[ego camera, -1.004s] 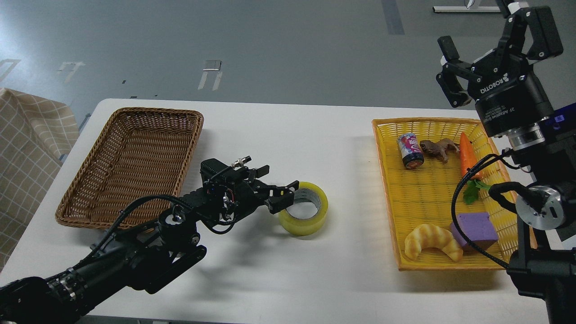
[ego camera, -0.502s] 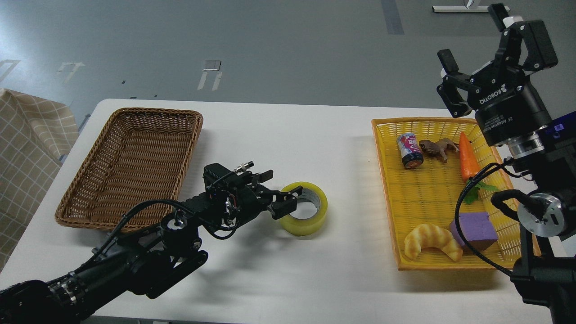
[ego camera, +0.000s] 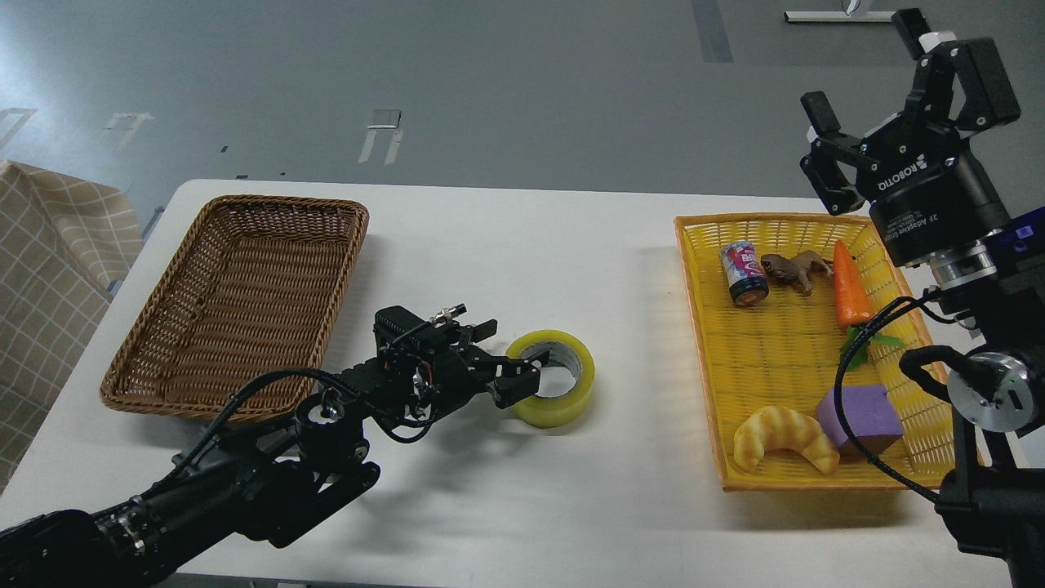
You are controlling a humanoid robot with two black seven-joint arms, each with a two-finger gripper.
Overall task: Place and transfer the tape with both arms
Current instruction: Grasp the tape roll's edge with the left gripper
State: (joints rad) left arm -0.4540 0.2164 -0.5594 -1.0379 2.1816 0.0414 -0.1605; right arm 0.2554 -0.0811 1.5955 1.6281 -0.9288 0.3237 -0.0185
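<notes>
Brown wicker basket (ego camera: 237, 302) at left of white table (ego camera: 522, 245); yellow basket (ego camera: 784, 343) at right with can (ego camera: 744, 273), brown toy animal (ego camera: 796, 268), carrot (ego camera: 849, 286), purple block (ego camera: 861, 416), croissant toy (ego camera: 785, 437); checked cloth (ego camera: 49, 269) far left

Wicker basket (ego camera: 237, 302): left side of the tabletop (ego camera: 506, 245).
Tape (ego camera: 553, 377): on the tabletop, middle, towards the near edge.
Tray (ego camera: 780, 343): right side, holding can (ego camera: 744, 273), carrot (ego camera: 849, 286), croissant (ego camera: 785, 439).

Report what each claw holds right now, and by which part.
Left claw sits at the tape roll's near-left wall, one finger inside the core; a closed grip cannot be confirmed. Right claw is raised, open and empty.
</notes>
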